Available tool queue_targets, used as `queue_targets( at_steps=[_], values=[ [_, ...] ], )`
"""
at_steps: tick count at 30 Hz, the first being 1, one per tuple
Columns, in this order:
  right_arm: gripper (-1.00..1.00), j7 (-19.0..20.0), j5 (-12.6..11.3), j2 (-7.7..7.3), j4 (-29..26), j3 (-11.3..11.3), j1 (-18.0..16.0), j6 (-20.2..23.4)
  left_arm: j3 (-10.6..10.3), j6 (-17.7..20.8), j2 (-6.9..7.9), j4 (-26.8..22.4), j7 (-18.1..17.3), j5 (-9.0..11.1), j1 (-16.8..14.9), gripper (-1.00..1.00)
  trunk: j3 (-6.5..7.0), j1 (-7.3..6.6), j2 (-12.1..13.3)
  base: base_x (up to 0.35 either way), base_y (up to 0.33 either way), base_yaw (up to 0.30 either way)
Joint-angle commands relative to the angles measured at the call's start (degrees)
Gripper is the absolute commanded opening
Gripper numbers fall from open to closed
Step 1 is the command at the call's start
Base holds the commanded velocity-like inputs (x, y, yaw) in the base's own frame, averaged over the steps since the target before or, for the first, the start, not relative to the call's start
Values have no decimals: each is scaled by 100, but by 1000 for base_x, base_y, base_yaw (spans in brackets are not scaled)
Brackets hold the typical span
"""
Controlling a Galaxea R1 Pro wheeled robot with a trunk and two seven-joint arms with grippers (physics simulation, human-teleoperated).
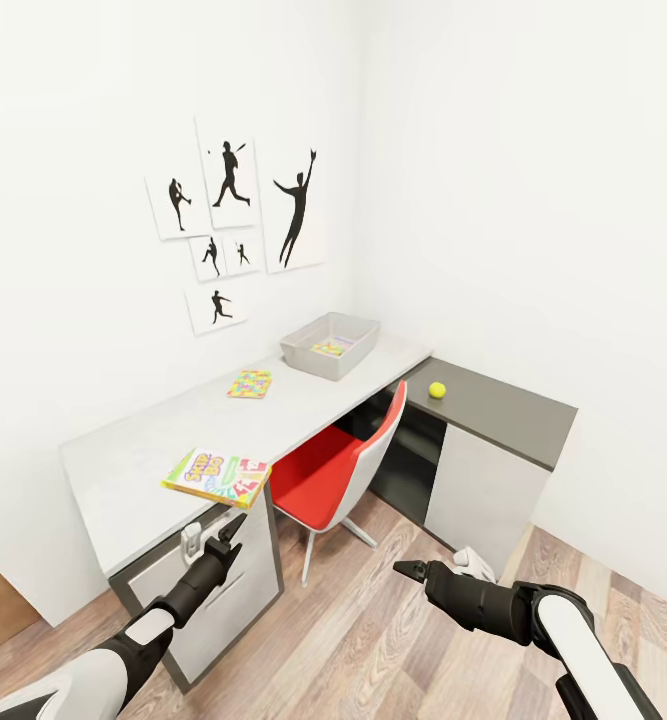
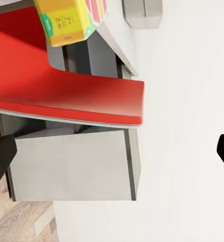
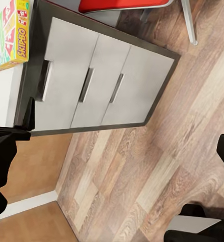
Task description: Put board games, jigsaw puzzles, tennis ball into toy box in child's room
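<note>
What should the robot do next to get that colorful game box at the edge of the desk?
Probably reach the left gripper up and forward to the board game. That gripper is open, empty, and sits just below the desk edge where the game overhangs. The right gripper is farther off, over the floor. The toy box waits further along the desk.

White walls (image 1: 533, 180) meet in a corner; black baseball-player silhouette prints (image 1: 235, 215) hang on the left one. L-shaped desk below: light grey surface (image 1: 143, 450) along the left wall, darker grey section (image 1: 513, 405) on the right over a white cabinet door (image 1: 483, 490). Red chair (image 1: 338, 470) with white shell tucked under. Three-drawer unit (image 3: 99, 83), bar handles. Wood plank floor (image 1: 373, 630). Even, bright light.
</note>
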Motion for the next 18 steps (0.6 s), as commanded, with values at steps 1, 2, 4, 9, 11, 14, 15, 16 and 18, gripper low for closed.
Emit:
queue_targets(
  at_steps=[1,2,4,9,11,14,15,16,18],
  values=[
    [100,-60,-58,-4,-6,6,-5,2,46,62,0,3,-22,-11,-5,100,-26,24,-48,0,0,0],
    [100,-60,-58,-4,-6,6,-5,2,46,64,0,3,-23,-11,-5,100,-44,45,-88,0,0,0],
    [100,-59,-58,-4,-6,6,-5,2,46,65,0,3,-24,-11,-5,100,-80,89,-168,0,0,0],
    [100,-56,-58,-4,-6,-2,-5,5,46,60,0,3,-45,-16,-5,100,-170,199,-369,0,0,0],
    [100,-58,-58,-4,-6,-2,-5,8,46,64,-1,3,-55,-18,-5,100,-206,243,-449,0,0,0],
    [100,-59,-58,-4,-6,-7,-5,10,46,65,0,3,-66,-18,-5,100,-259,309,-569,0,0,0],
    [100,-58,-58,-4,-6,-8,-5,10,46,63,0,3,-66,-16,-5,100,-277,331,-609,0,0,0],
    [100,-57,-58,-4,-6,-9,-5,10,46,61,0,3,-67,-17,-5,100,-295,353,-649,0,0,0],
    [100,-58,-58,-4,-6,-7,-5,11,46,63,0,3,-68,-15,-5,100,-331,397,-730,0,0,0]
  ],
)
